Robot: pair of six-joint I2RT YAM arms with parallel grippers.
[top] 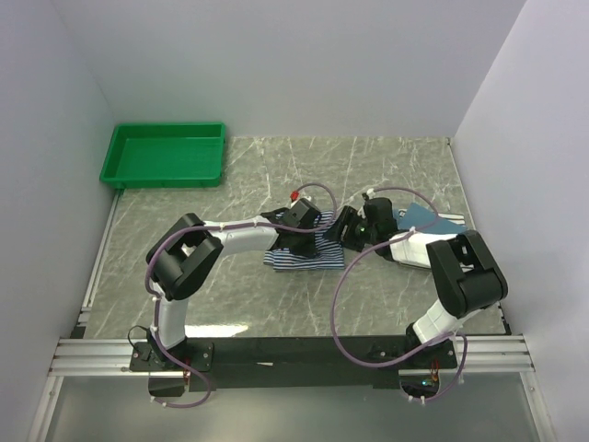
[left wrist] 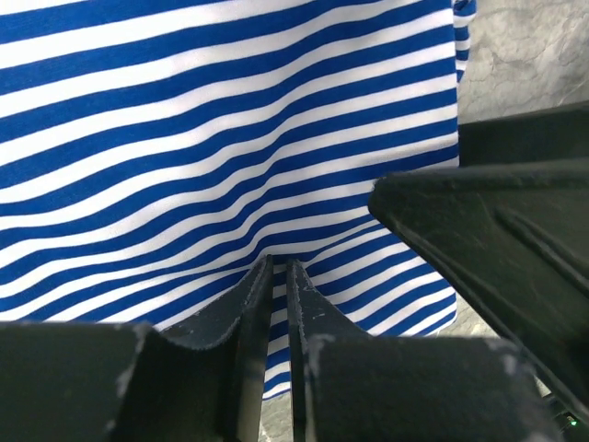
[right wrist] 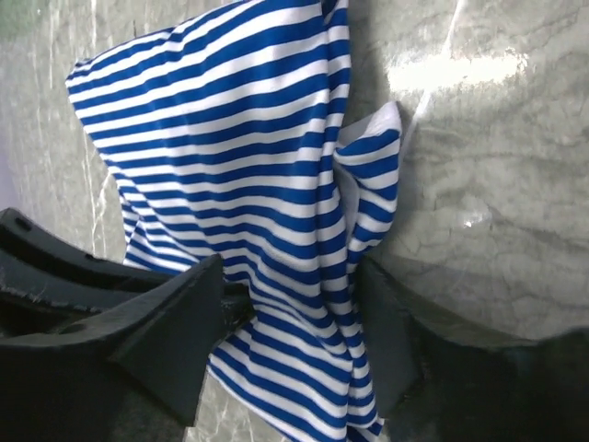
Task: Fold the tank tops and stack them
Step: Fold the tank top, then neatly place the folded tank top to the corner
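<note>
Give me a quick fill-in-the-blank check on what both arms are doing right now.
1. The tank top under both arms has blue and white ___.
2. The fingers of the left gripper are ___ on its cloth.
3. The fingers of the right gripper straddle it and stand ___.
4. The green tray sits in the far ___ corner of the table.
Missing words: stripes; shut; open; left.

robot lab: white-walled enclosure [top: 276, 64], marble-look table [top: 386, 166], alu rail [top: 294, 354].
</note>
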